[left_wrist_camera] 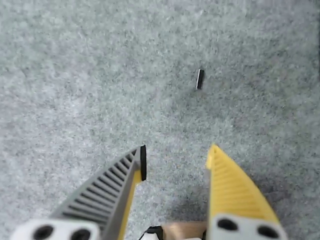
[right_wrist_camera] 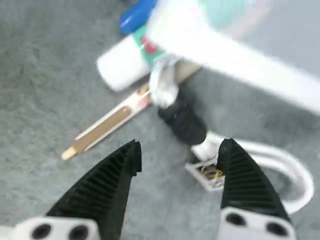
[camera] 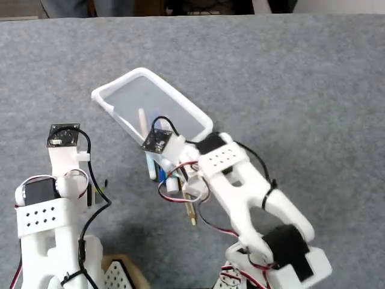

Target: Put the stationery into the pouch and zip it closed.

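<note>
A translucent pouch (camera: 150, 99) with a white rim lies mid-table, a pale stick (camera: 142, 122) inside it. By its near edge lie a blue pen (camera: 148, 166), a white glue stick (camera: 172, 182) and a tan pencil (camera: 190, 212). My right gripper (right_wrist_camera: 180, 150) hangs open just above the tan pencil (right_wrist_camera: 105, 127), close to the glue stick (right_wrist_camera: 125, 65), the blue pen (right_wrist_camera: 137, 14), the pouch rim (right_wrist_camera: 240, 52) and its metal zipper pull (right_wrist_camera: 162, 90). My left gripper (left_wrist_camera: 177, 157) is open over bare carpet, away from the pouch.
Grey carpet covers the table (camera: 301, 78). A small black piece (left_wrist_camera: 200, 79) lies on it ahead of the left gripper. A white cable (right_wrist_camera: 280, 165) loops beside the right gripper. The left arm (camera: 54, 205) stands at the near left.
</note>
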Robot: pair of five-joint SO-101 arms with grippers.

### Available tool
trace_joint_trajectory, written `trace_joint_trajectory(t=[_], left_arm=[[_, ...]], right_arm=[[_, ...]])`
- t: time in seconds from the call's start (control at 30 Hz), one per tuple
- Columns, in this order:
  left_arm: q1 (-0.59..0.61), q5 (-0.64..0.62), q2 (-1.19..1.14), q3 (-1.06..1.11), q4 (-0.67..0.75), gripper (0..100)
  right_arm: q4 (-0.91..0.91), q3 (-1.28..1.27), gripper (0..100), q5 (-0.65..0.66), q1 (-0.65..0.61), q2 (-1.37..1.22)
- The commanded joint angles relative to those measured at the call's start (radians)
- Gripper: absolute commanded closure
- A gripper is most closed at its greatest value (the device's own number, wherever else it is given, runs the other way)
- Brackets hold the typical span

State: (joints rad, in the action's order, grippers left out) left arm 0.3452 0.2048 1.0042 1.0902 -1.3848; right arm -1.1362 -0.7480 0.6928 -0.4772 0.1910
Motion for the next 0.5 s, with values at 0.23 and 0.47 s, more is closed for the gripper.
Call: trace_joint_trajectory(t=[0.23,0.47], left_arm=[[0.008,0.0,-0.002,-0.004,0.02,78],[0.008,0.003,-0.002,-0.004,0.02,78]], right_arm=[[0.037,0.213,73.3,0.032,-0.008,-0.237],[0.037,0.283,73.4,0.032,-0.006,-0.38]])
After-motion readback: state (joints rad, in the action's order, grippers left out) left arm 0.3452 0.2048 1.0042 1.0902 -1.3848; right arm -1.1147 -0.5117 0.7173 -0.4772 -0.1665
